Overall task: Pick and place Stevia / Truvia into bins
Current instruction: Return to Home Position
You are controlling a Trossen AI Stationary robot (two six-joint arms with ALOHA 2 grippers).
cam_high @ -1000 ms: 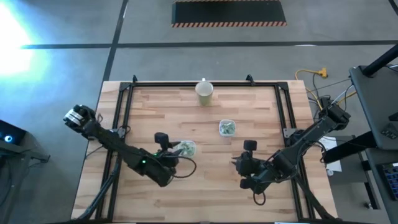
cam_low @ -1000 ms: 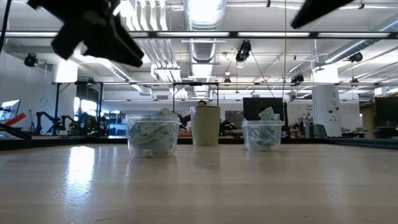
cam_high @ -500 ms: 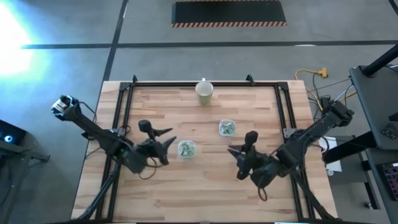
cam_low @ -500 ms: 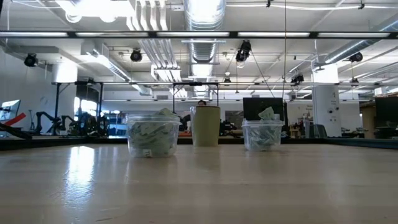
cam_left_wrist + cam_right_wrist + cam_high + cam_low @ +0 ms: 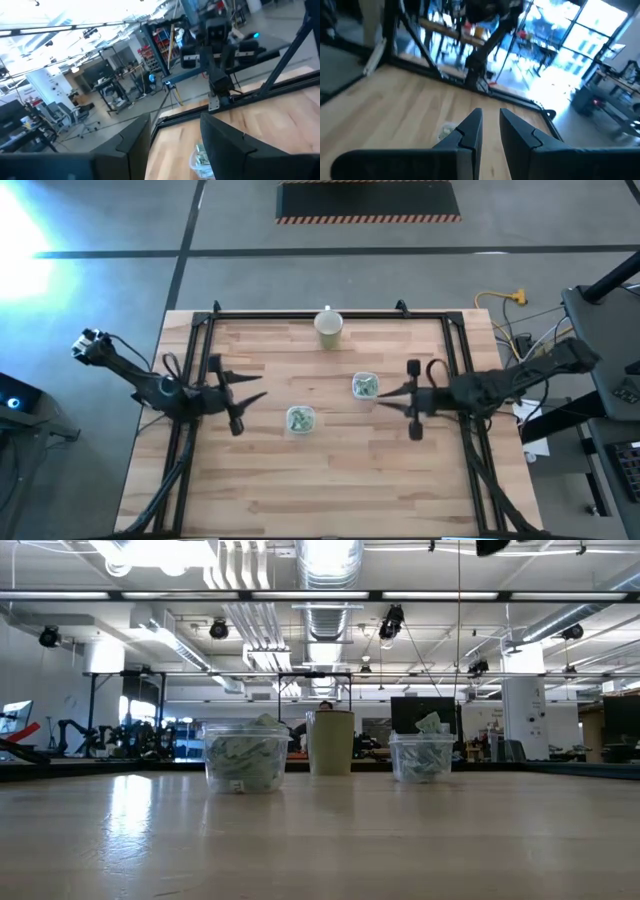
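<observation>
Wooden worktop (image 5: 330,480), butcher-block look, and both clear bins are parked around the middle of it. The left bin (image 5: 290,419) sits pretty much dead centre, a touch closer to the front edge. The right bin (image 5: 354,387) is a little further back and toward the right edge, and the two aren't touching. Both are stuffed with pale green and white Stevia packets (image 5: 301,419), and from table height you can see one packet poking up above the right bin's rim. A cream cup (image 5: 329,328) stands upright near the middle of the back edge, apart from both bins.

Left gripper (image 5: 256,388) hangs over the left part of the worktop, pointing in toward the centre, short of the left bin. Its fingers are partly open with nothing between them, and through that gap its wrist camera catches a bit of a bin on the wood.

Right gripper (image 5: 380,400) is over the right part, also pointing in toward the centre, with its tips close by the right bin as seen from above. Fingers are pulled almost together, only a thin slit, nothing in it. Both hang well above the wood.
</observation>
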